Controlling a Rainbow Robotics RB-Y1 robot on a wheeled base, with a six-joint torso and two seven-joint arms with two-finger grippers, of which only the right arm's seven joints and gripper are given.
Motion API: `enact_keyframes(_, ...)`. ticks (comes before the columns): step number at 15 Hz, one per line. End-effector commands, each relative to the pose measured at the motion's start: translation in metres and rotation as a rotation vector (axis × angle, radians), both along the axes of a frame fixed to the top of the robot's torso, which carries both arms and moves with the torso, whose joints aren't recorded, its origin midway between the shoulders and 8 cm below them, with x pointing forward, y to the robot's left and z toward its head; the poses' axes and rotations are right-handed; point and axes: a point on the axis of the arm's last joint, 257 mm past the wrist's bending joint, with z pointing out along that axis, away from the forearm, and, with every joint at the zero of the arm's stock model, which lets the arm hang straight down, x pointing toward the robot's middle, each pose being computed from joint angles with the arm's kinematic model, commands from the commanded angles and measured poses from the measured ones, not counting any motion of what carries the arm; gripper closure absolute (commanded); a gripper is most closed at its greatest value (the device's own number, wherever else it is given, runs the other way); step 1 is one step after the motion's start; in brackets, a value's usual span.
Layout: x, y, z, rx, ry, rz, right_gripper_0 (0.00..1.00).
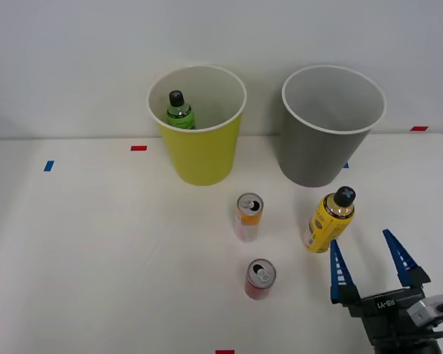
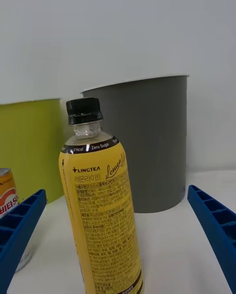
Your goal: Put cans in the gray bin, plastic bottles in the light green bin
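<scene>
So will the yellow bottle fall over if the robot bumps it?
Probably, yes. The yellow bottle stands tall and narrow on the table, so a sideways nudge could tip it, and being round it may then roll. The open right gripper has not touched it.

The right gripper [image 1: 371,259] has two blue, ribbed, tapering fingers [image 1: 338,270] on a black wrist block with small white lettering, a grey-and-white fitting at its side; close up the fingers [image 2: 19,225] show blocky ridges.
</scene>
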Motion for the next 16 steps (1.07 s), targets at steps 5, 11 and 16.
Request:
enact_keyframes(5,0.033,0.029,-0.008,-0.097,0.037,-0.053,0.0)
enact_keyframes(11,0.063,0.037,0.001,-0.069,0.054,-0.049,0.0)
enact_keyframes(16,0.078,0.043,0.005,-0.049,0.068,-0.047,0.0)
